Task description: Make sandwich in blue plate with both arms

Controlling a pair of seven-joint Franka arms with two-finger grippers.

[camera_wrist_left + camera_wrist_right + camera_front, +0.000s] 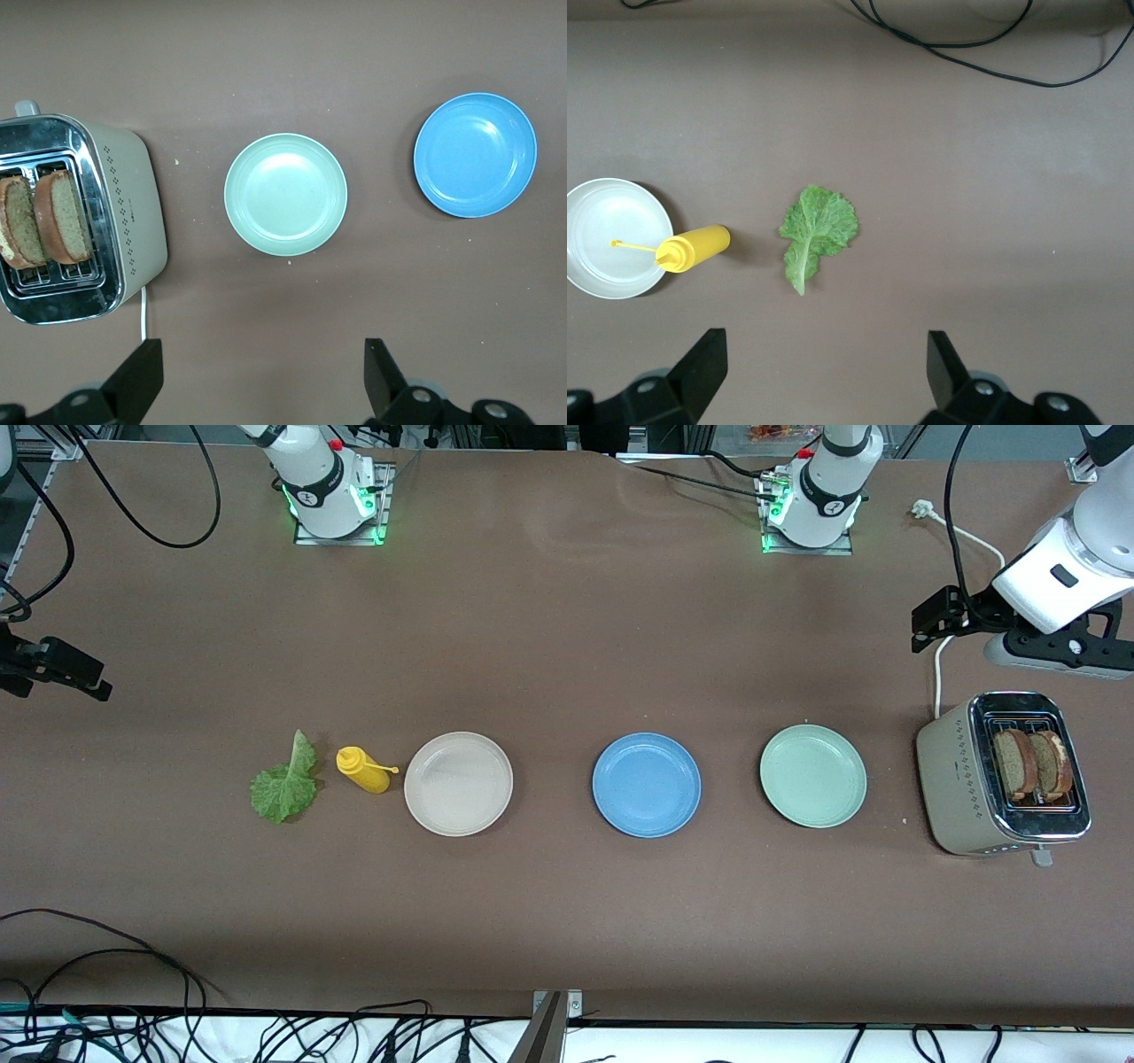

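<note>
The blue plate [646, 785] sits bare mid-desk, the lettuce leaf [284, 787] toward the right arm's end, both bread slices [1030, 763] upright in the toaster [952, 788]. The left gripper [263, 376] hangs wide and empty above the toaster, and the right gripper [827, 372], equally wide and empty, hangs over the open desk near the leaf.
</note>
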